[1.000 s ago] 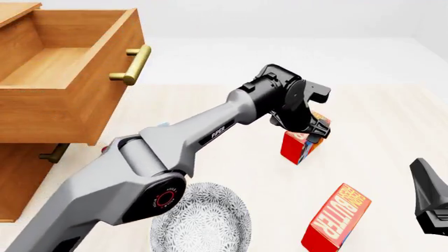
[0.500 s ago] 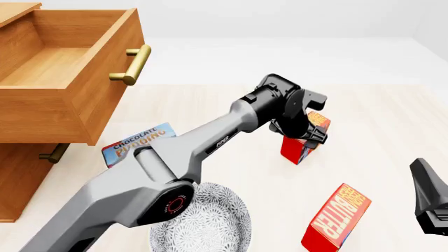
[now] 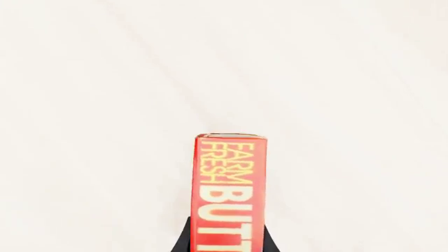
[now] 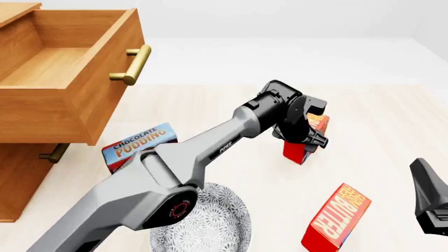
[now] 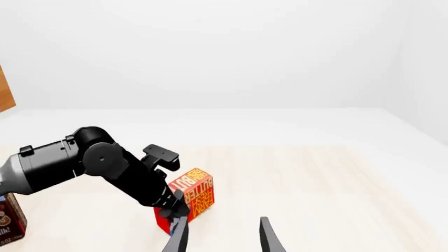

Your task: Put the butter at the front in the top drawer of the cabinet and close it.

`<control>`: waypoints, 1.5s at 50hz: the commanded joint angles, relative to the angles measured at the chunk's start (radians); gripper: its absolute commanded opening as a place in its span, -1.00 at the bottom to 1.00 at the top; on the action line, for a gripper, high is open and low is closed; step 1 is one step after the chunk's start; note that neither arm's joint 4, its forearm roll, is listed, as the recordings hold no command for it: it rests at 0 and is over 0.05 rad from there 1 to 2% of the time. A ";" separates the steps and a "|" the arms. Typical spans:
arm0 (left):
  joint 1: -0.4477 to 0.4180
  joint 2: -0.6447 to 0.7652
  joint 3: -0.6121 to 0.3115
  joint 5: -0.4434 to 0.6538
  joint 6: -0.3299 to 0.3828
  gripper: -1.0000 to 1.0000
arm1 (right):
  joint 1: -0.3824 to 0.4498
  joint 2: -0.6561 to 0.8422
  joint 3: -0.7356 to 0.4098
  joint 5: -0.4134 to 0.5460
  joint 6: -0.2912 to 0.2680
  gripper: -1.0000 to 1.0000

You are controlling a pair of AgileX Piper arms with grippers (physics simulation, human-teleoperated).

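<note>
The butter (image 4: 295, 151), a small red carton with an orange face, stands upright on the table right of centre. My left gripper (image 4: 305, 137) is down over it, shut on its sides. In the left wrist view the butter (image 3: 227, 194) fills the gap between the dark fingers (image 3: 183, 242). The right wrist view shows the butter (image 5: 193, 191) under the left arm's black wrist. The top drawer (image 4: 63, 105) of the cabinet (image 4: 21, 178) is pulled open and holds nothing. My right gripper (image 5: 222, 239) is open and holds nothing at the right edge of the front view.
A second red-orange butter carton (image 4: 336, 218) leans near the front right. A blue chocolate pudding box (image 4: 138, 143) lies by the cabinet. A patterned plate (image 4: 210, 223) sits at the front, partly under the left arm. The lower drawer's handle (image 4: 52, 153) shows beneath the open drawer.
My left gripper has come down lower over the butter, and the arm has shifted, uncovering the pudding box. The butter and my right gripper have stayed in place.
</note>
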State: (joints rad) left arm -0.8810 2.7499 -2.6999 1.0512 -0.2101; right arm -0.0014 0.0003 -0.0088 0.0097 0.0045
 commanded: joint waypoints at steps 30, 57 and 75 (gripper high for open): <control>0.044 -0.405 0.383 -0.104 0.085 -1.00 | 0.000 0.000 0.001 -0.002 -0.001 1.00; 0.086 -0.562 0.355 -0.018 0.078 -1.00 | 0.000 0.000 0.001 -0.001 -0.001 1.00; 0.157 -0.634 0.217 0.168 0.117 -1.00 | 0.000 0.000 0.001 -0.002 -0.001 1.00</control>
State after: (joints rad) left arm -0.7583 2.1802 -2.4386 1.1573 -0.1266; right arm -0.0014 0.0003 -0.0088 0.0097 0.0045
